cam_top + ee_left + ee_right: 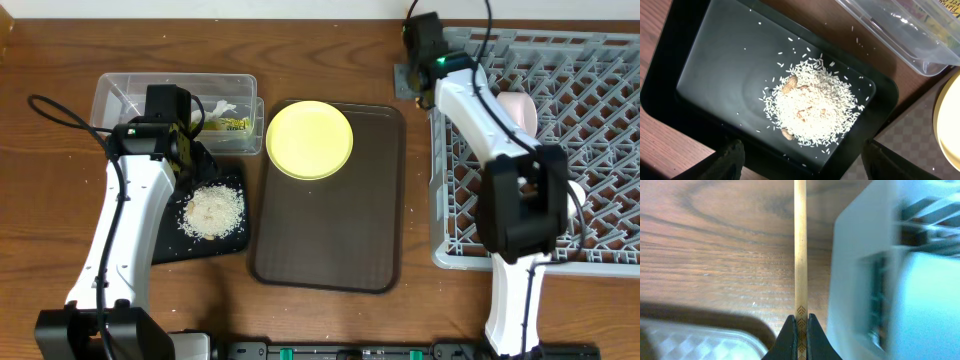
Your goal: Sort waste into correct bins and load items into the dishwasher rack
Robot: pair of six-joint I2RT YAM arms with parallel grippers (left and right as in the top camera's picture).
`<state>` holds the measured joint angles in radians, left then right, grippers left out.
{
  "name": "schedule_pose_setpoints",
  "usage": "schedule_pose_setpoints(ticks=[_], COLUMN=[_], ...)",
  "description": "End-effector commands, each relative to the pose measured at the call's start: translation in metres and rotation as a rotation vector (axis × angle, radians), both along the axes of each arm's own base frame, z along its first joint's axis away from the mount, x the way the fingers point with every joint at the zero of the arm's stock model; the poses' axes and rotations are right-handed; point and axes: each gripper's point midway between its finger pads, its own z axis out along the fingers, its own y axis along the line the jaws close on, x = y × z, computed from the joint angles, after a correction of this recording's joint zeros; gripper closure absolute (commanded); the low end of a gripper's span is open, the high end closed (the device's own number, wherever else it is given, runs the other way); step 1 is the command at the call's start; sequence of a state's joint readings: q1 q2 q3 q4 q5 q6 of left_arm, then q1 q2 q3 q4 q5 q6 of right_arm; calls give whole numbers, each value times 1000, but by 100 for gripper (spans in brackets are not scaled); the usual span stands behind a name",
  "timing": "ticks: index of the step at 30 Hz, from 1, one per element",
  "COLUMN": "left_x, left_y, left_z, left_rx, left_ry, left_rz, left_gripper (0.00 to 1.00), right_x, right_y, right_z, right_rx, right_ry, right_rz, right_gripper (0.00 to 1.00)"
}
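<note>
Rice [810, 112] sits piled in the black tray [715, 60], with a couple of brownish bits mixed in. My left tool [802, 152] hangs right over it, fingers spread wide, holding nothing. My right tool [800, 326] is pinched tight on a chopstick [800, 245], which I see pointing out over the bare counter [715, 255], just beside a corner of the grey rack [860, 255]. The yellow plate [309, 139] lies on the brown serving tray [330, 240], and the snack wrapper [228, 124] is in the clear tub [120, 90].

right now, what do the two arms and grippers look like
The left arm and right arm have white rounded links, black joints, a small green light each, and thin black cables trailing. The left gripper and right gripper have dark fingers.
</note>
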<state>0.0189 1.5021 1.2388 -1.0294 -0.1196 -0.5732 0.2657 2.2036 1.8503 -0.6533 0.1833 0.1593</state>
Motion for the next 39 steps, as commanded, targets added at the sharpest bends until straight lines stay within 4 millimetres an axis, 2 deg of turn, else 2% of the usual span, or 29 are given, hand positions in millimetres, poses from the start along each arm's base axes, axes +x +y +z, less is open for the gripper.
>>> schedule_pose_setpoints(ticks=[1,5,8,11,17,21,28,33,39], left_x=[1,0,0,0,0,0,0,0,0], left_y=[5,5,5,5,5,5,5,5,5], left_z=[2,2,2,2,2,2,2,2,2], left_rx=[18,18,18,18,18,18,18,18,18], left_ry=[-3,-3,-3,-3,-3,-3,-3,-3,-2], left_rz=[16,16,16,16,16,16,16,16,16], left_gripper=[23,23,23,23,23,23,23,23,23], right_x=[-7,-28,-50,-77,-132,-154,-187,-201,-216], right_y=[-9,-18,-33,-48,-77,-66,-54,-46,-45], right_z=[45,75,89,91,74,69,66,66,67], right_rx=[-13,-6,18,42,48,107,74,51,28], right_ry=[-52,-39,5,92,323,430,557,607,664], right_rz=[8,-9,-70,-115,-248,-210,-176,-150,-138], right_gripper=[99,99,99,99,99,99,99,99,99])
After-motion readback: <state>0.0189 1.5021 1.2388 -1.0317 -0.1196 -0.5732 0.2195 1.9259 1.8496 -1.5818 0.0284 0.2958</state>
